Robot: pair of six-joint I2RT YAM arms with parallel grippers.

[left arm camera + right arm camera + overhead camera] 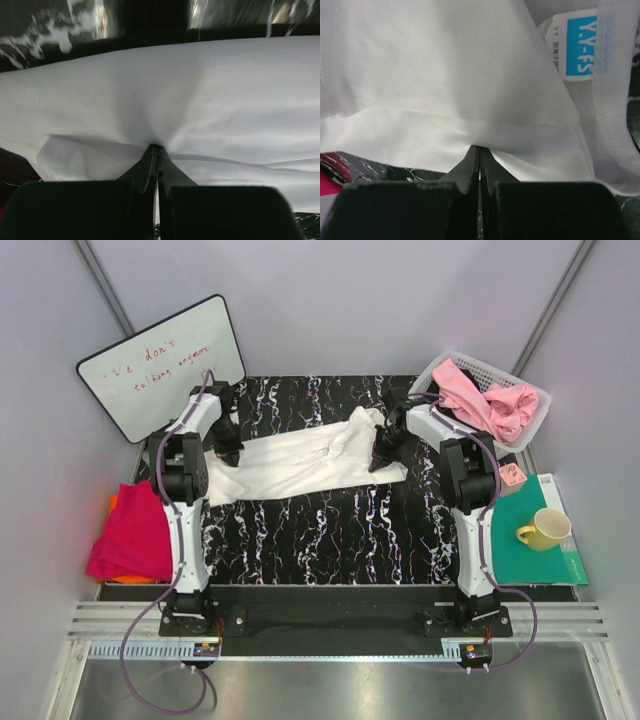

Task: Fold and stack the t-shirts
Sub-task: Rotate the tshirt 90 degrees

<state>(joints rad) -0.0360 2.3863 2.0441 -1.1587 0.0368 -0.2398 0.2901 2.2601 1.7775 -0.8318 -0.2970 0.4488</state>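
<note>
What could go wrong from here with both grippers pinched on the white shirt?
The left gripper and right gripper hold the white t-shirt only at their fingertips, so the cloth might slip when lifted. The shirt lies bunched and twisted across the table, so a fold may come out crooked.

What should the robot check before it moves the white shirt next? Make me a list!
1. Left claw pinching the white shirt: ok.
2. Right claw pinching it, close to the blue label: ok.
3. Shirt spread flat: not ok, it is bunched and twisted in the middle.
4. Each claw has caught every layer of cloth: cannot tell.
5. Red shirt pile lying apart from the white shirt, at the left: ok.
</note>
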